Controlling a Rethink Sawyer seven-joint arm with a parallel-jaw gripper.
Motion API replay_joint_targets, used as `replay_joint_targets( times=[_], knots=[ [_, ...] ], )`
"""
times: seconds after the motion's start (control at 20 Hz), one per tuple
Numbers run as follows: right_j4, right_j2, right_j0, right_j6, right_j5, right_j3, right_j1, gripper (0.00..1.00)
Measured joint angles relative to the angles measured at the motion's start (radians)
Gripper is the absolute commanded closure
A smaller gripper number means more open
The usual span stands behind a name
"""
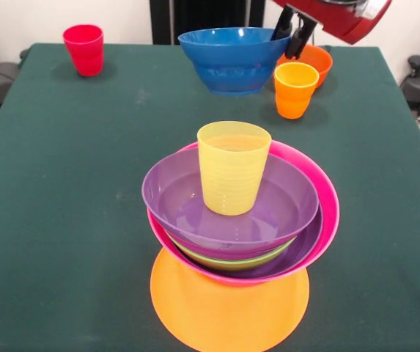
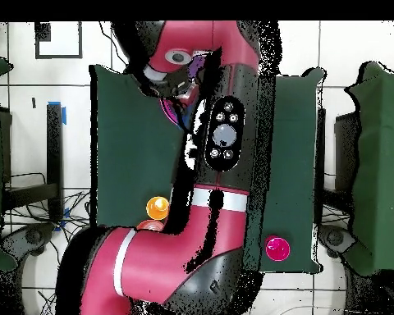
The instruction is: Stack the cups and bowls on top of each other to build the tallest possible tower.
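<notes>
Tower stood well in front of the hand, yellow cup topmost, while the hand (whether wide or closed I could not tell) hung in the front view at the rim of the blue bowl, probably the next pick.

Translucent yellow cup; purple bowl; pink bowl; orange bowl; blue bowl; red cup; green table

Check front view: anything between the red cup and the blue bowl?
Nothing. In the front view only bare green table cloth lies between the red cup and the blue bowl; the overhead view hides that stretch.
</notes>
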Motion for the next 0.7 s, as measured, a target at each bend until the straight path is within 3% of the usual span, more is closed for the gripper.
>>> replay_joint_targets(
  times=[0.7],
  knots=[
    [0.148, -0.112, 0.0, 0.048, 0.001, -0.162, 0.113, 1.0]
  ],
)
